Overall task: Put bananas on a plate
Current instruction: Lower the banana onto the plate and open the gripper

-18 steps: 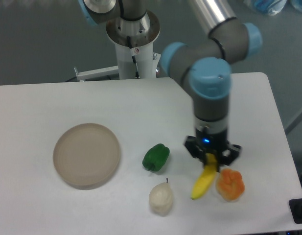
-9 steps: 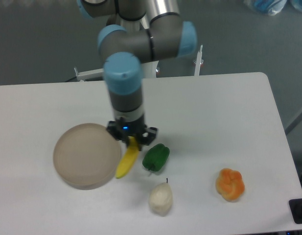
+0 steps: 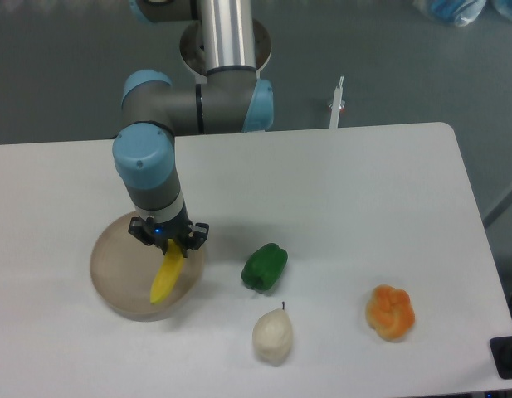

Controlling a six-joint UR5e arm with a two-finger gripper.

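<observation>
The bare bench (image 3: pixel 347 199) is wide open behind and to the right. The green pepper (image 3: pixel 264 266), pear (image 3: pixel 273 336) and orange pepper (image 3: pixel 390 311) stand apart, with gaps between them.

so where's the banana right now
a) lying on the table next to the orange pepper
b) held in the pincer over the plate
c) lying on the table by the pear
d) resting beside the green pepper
b: the banana hangs from the pincer, which grips its upper end, and its yellow body lies over the plate; whether it touches the plate cannot be told.
</observation>
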